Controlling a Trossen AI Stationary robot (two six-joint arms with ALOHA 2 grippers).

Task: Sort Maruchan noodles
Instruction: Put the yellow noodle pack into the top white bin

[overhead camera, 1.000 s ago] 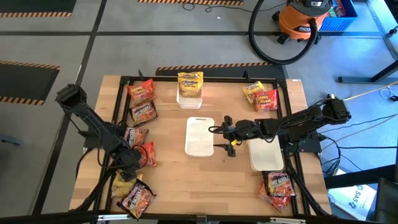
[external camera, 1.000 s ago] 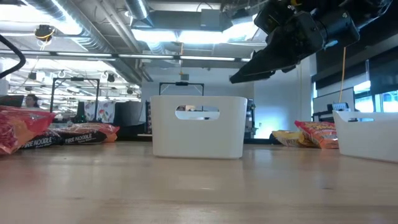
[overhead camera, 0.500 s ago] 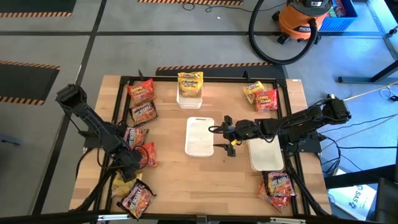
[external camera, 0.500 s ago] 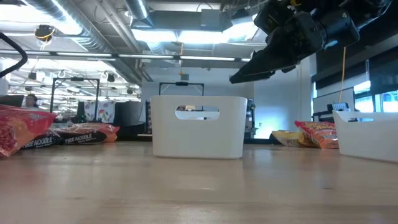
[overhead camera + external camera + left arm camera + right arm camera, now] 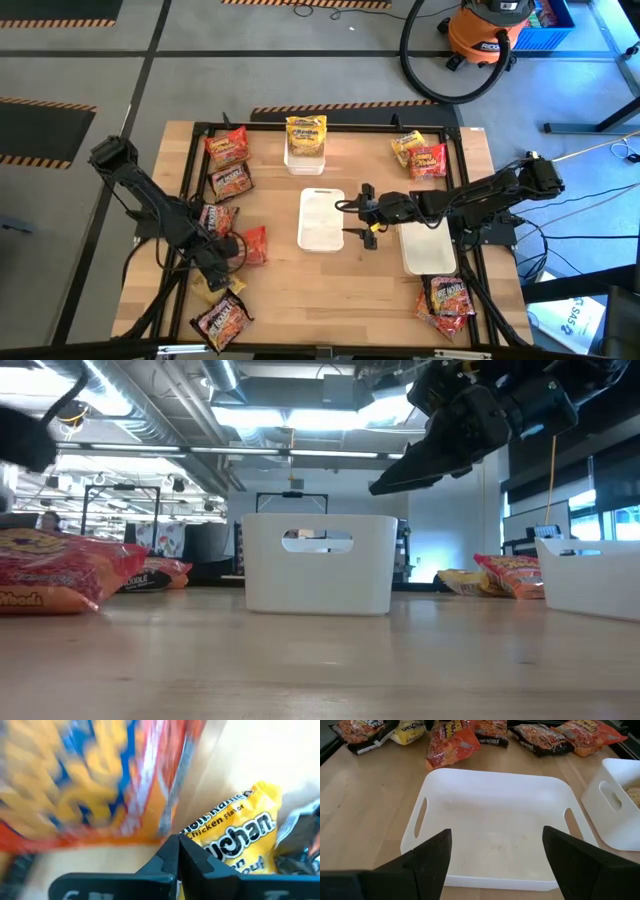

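High view: yellow packet [image 5: 306, 134] (binned)

Both arms matte black throughout, built of boxy link segments with blocky joint housings.

Left arm [image 5: 150, 205], left side of the high view: chunky square housing at its outer end, slimmer links running in toward the tabletop, thin black cables alongside the lower links.

Right arm [image 5: 480, 200], right side of the high view: same dark finish, rounded joint block at its far end, black cables looping near its base. Small yellow mark near its end effector [image 5: 350, 219].

Right end effector fingers [image 5: 572, 862]: flat, broad, dark wedges with angled edges.

Left end effector fingers [image 5: 170, 862]: black, broad, tapering toward the tips, smooth plastic look.
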